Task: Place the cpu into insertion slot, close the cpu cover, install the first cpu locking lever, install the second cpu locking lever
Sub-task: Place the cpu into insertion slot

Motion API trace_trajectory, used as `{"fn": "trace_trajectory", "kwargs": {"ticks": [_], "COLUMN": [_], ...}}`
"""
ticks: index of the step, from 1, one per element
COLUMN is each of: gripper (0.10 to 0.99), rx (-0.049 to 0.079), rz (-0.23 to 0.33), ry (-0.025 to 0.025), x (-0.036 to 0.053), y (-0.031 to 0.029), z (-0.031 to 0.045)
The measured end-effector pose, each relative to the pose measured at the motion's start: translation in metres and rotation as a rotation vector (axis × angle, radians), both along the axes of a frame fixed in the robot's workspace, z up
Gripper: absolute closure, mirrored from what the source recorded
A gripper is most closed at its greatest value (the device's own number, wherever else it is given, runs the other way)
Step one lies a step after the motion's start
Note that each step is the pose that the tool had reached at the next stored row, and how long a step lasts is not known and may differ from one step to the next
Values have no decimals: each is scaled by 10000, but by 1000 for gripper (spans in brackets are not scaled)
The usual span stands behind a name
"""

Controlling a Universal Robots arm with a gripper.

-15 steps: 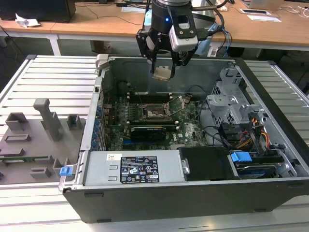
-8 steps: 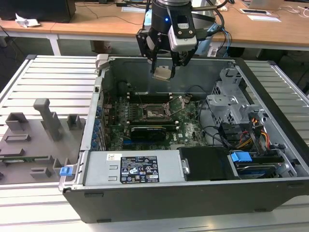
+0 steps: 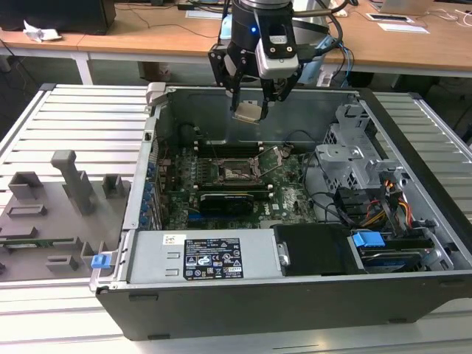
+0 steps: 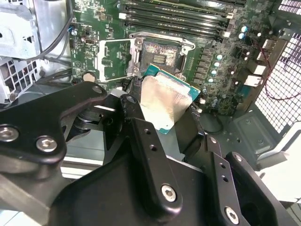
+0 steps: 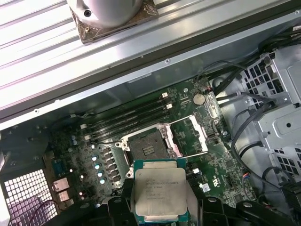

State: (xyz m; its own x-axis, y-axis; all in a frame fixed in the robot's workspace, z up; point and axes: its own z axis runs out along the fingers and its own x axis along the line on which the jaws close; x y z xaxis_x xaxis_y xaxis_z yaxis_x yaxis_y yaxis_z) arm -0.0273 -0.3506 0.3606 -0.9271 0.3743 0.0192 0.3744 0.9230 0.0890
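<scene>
While one insertion slot [image 5: 149, 149] lies open below, the pincer [image 4: 162, 114] grips one cpu [image 4: 165, 100].

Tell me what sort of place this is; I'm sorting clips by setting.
Likely a robotics lab bench: an open computer case sits on a slatted metal table, wooden desks stand behind, and the pincer holds the cpu.

In the second wrist view the black metal hand [image 4: 162, 115] hides the near edges of the flat square silver-topped cpu [image 4: 162, 94] it clamps. The cpu covers one corner of the square black insertion slot [image 4: 160, 57]. In the exterior view that slot, at six o'clock from the hand, is too small to show pins.
</scene>
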Motion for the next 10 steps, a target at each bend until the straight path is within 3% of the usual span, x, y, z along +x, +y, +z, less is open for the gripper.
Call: {"fn": "trace_trajectory", "kwargs": {"ticks": [10], "gripper": [557], "rx": [-4], "rz": [-1064], "ry": [0], "x": [0], "y": [0], "z": [0]}}
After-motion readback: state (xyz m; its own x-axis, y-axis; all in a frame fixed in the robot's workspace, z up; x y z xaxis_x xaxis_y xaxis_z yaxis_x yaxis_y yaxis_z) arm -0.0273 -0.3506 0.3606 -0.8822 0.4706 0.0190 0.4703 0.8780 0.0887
